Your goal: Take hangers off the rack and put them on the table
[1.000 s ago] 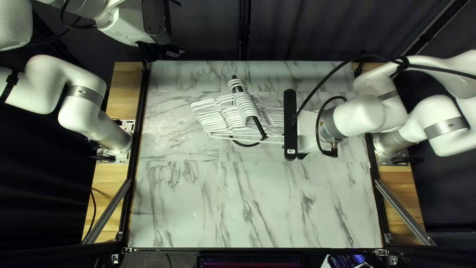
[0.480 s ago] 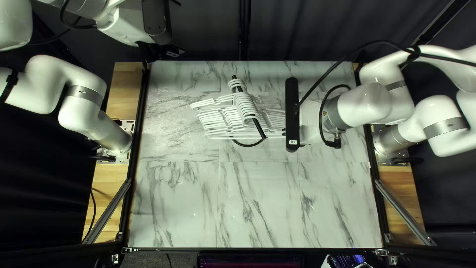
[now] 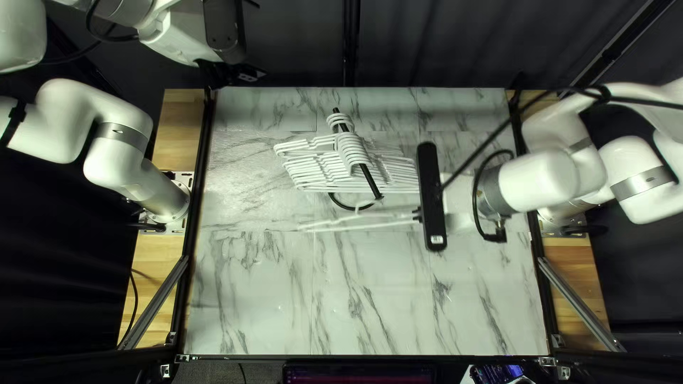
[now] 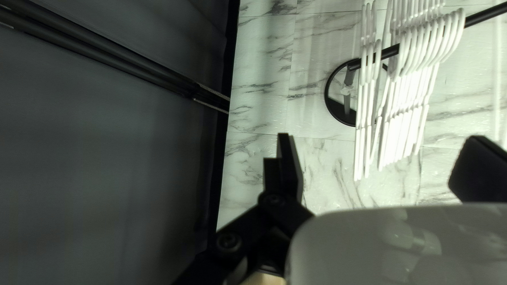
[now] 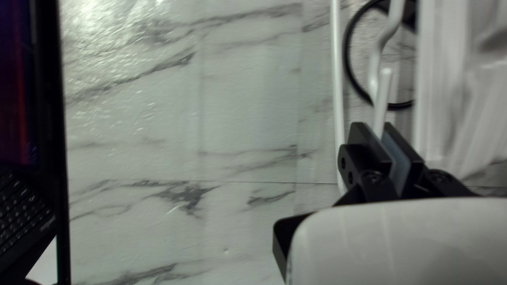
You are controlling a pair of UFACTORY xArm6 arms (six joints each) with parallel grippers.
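A white hanger (image 3: 334, 227) hangs in my right gripper (image 3: 417, 215), apart from the black rack's rod (image 3: 371, 183) and towards the table's near side. The other white hangers (image 3: 320, 171) remain bunched along that rod. In the right wrist view my right gripper (image 5: 374, 129) is shut on one arm of the hanger (image 5: 384, 92). High at the table's far left corner is my left gripper (image 3: 247, 73). The left wrist view has the left gripper (image 4: 379, 136) open and empty, with hangers (image 4: 406, 121) and rack base (image 4: 331, 103) ahead, well beyond its fingers.
The marble-patterned table (image 3: 256, 291) has a dark frame edge (image 3: 363, 355) at its near side. Beyond that edge are a screen (image 3: 359, 374) and a keyboard (image 5: 21, 211). A cable (image 3: 491, 142) loops over my right arm.
My right gripper first moved slightly away from the near edge, then swung nearer to it, pulling one hanger clear of the bunch. My left arm has stayed still.
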